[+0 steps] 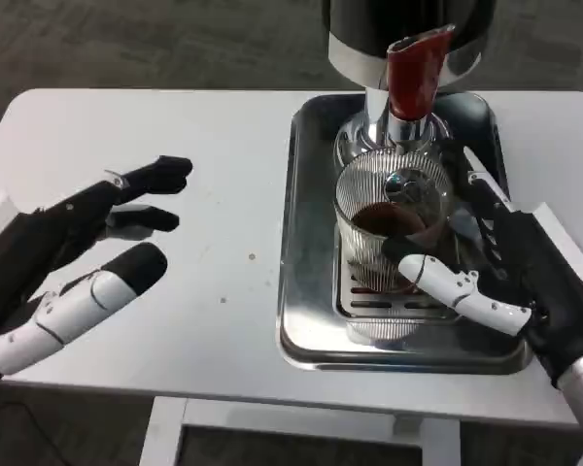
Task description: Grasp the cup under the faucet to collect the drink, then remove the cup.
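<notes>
**Q:** Head view first: where does the cup [394,223] stand?

**A:** It stands on the slotted grate [369,296] inside the metal tray [306,243], on the right half of the white table [223,291]. It is a clear ribbed glass with dark drink in its bottom, directly below the faucet [405,184] of the dispenser [408,39], whose red lever [415,73] tilts above it at the far edge.

**Q:** Is the right hand [510,267] on it?

**A:** Yes. The thumb [457,291] lies across the near side of the glass and the black fingers [481,189] reach round its right side, so the hand is clasped on the cup.

**Q:** And the left hand [78,257]?

**A:** It hovers over the left part of the table, well apart from the tray, fingers spread and holding nothing.
</notes>
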Action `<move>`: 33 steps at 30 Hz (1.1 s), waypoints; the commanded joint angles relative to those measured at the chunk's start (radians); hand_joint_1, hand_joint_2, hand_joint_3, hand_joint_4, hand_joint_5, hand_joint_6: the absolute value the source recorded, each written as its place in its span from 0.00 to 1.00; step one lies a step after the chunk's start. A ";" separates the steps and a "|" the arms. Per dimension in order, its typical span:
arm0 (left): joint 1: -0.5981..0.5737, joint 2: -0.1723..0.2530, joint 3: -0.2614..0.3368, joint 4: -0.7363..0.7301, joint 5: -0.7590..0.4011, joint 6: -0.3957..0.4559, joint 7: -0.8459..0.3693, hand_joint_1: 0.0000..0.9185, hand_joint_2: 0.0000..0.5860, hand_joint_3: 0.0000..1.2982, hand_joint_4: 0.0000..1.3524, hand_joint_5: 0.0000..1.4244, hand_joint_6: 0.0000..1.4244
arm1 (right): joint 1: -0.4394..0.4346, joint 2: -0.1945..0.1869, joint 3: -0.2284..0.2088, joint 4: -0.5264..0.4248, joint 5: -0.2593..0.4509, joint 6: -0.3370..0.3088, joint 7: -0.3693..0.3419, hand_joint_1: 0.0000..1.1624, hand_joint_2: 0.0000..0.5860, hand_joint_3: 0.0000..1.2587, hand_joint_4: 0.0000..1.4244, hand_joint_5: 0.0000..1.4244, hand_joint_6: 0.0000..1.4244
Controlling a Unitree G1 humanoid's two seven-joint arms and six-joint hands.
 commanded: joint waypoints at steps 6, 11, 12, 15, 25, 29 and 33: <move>0.049 -0.001 0.032 -0.009 -0.011 0.001 0.005 0.10 0.23 0.17 0.14 0.21 0.19 | -0.014 0.009 0.016 0.046 0.015 0.003 0.000 0.46 0.38 0.00 0.00 0.00 0.06; 0.063 0.000 0.032 -0.012 -0.011 0.000 0.002 0.10 0.24 0.18 0.14 0.21 0.19 | -0.012 0.013 0.034 0.055 0.006 0.003 -0.005 0.46 0.38 0.00 0.00 0.00 0.06; 0.064 0.000 0.033 -0.012 -0.012 0.000 0.003 0.10 0.24 0.19 0.15 0.21 0.19 | -0.011 0.014 0.036 0.056 0.006 0.003 -0.007 0.46 0.38 0.00 0.00 0.00 0.06; 0.068 0.001 0.036 -0.012 -0.014 0.001 0.003 0.10 0.24 0.19 0.15 0.21 0.19 | -0.011 0.016 0.040 0.062 0.009 0.001 -0.009 0.45 0.38 0.00 0.00 0.00 0.06; 0.079 0.002 0.037 -0.018 -0.013 0.006 0.004 0.10 0.25 0.19 0.15 0.22 0.19 | -0.010 0.022 0.056 0.090 0.008 -0.031 -0.023 0.44 0.36 0.00 0.00 0.01 0.09; 0.088 0.000 0.036 -0.022 -0.012 0.009 0.004 0.10 0.25 0.19 0.16 0.22 0.19 | -0.010 0.021 0.069 0.089 -0.009 -0.031 -0.038 0.45 0.35 0.00 0.00 0.02 0.10; 0.092 0.002 0.038 -0.027 -0.013 0.013 0.003 0.10 0.25 0.20 0.16 0.22 0.19 | -0.009 0.027 0.081 0.080 -0.029 -0.023 -0.050 0.46 0.37 0.00 0.00 0.03 0.11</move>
